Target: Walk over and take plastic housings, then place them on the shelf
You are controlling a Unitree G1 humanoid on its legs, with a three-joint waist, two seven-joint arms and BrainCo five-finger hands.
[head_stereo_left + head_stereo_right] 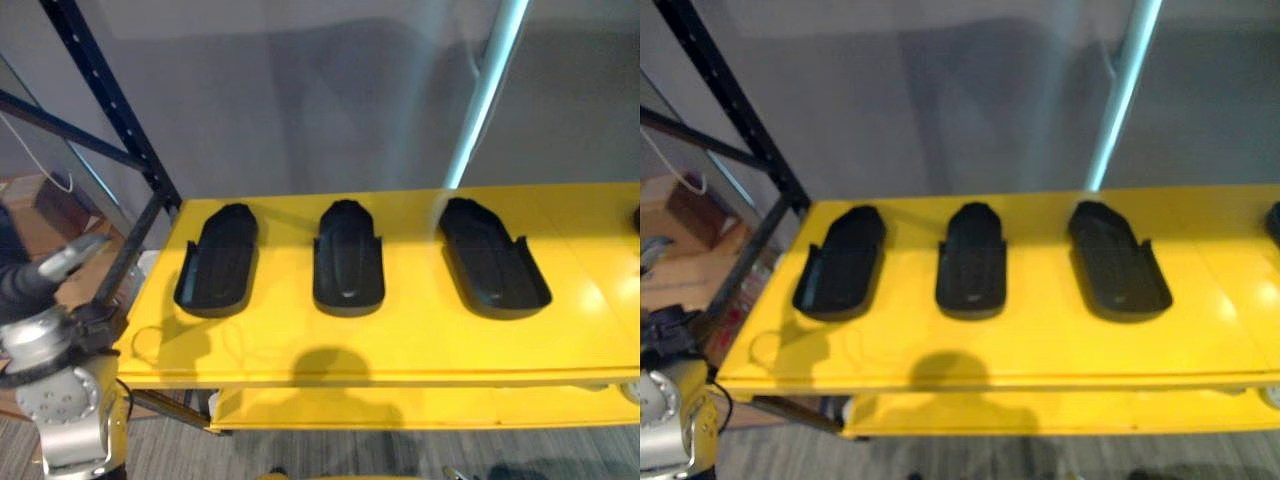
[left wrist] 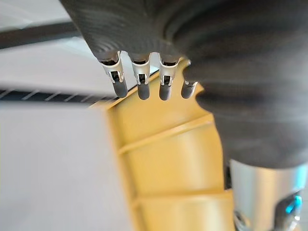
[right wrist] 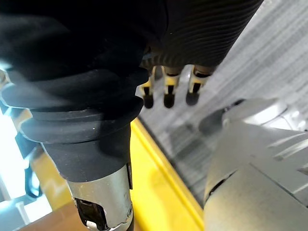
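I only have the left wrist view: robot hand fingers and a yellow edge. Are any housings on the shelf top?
Observer: Three black ones lie in a row on the yellow shelf: left housing, middle housing, right housing.
Operator: Is the right robot hand carrying another?
Observer: No, the right robot hand is empty, fingers relaxed, grey floor beyond it.
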